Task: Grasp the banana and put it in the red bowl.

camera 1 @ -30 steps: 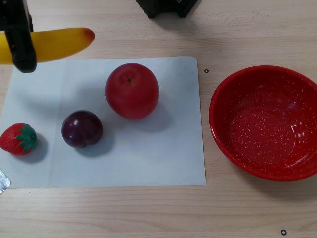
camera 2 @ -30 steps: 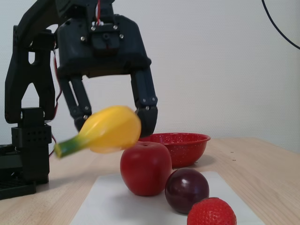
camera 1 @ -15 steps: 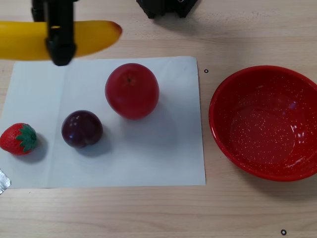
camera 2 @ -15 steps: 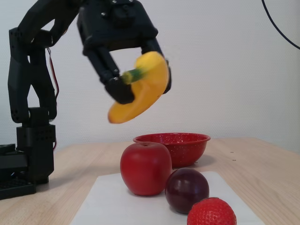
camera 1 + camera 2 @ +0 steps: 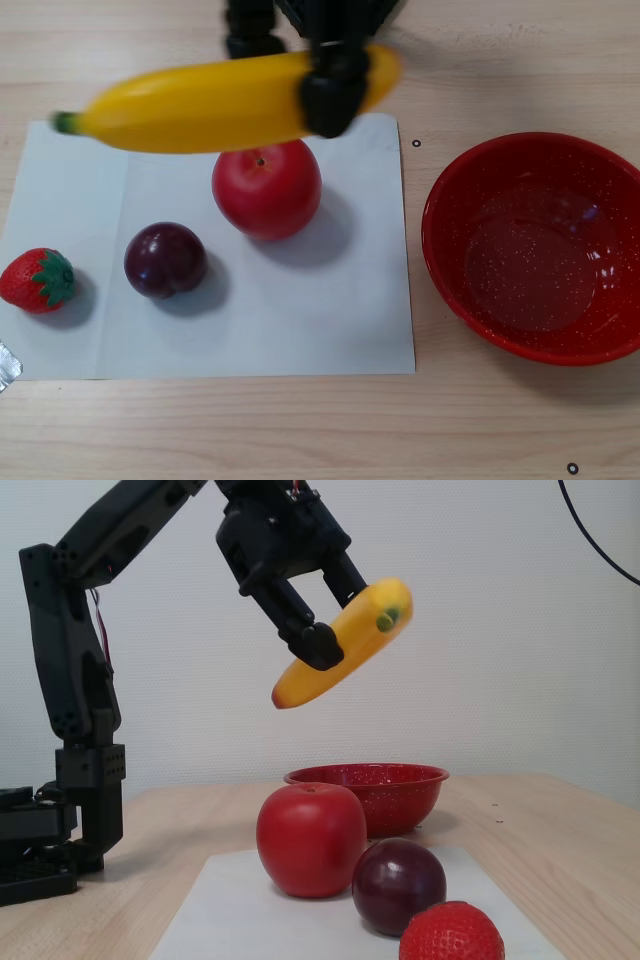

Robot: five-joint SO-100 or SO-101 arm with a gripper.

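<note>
On the surface: a pale wood-grain surface (image 5: 500,430) carries a white sheet of paper (image 5: 300,320) and everything below.
Arm: black jointed arm (image 5: 70,660), base at the left of the fixed view, reaching up and over the fruit.
Bowl: large round glossy red bowl (image 5: 535,245) with white speckles, empty, standing just off the paper's right edge in the other view.
Banana: long curved glossy yellow plastic banana (image 5: 200,105), held in the air well above the surface, over the paper's top edge and the apple.
Jaws: clenched on the banana near its orange end (image 5: 333,95); the green tip sticks out far to the left.
Key relation: the banana's long axis runs left-right in the other view; the bowl lies to the right, so I judge a sideways carry is needed before release.
Other fruit: red apple (image 5: 267,190), dark purple plum (image 5: 165,260), red strawberry (image 5: 38,280).
Hard to see: the orange tip is blurred; the arm's upper parts are cut off.
</note>
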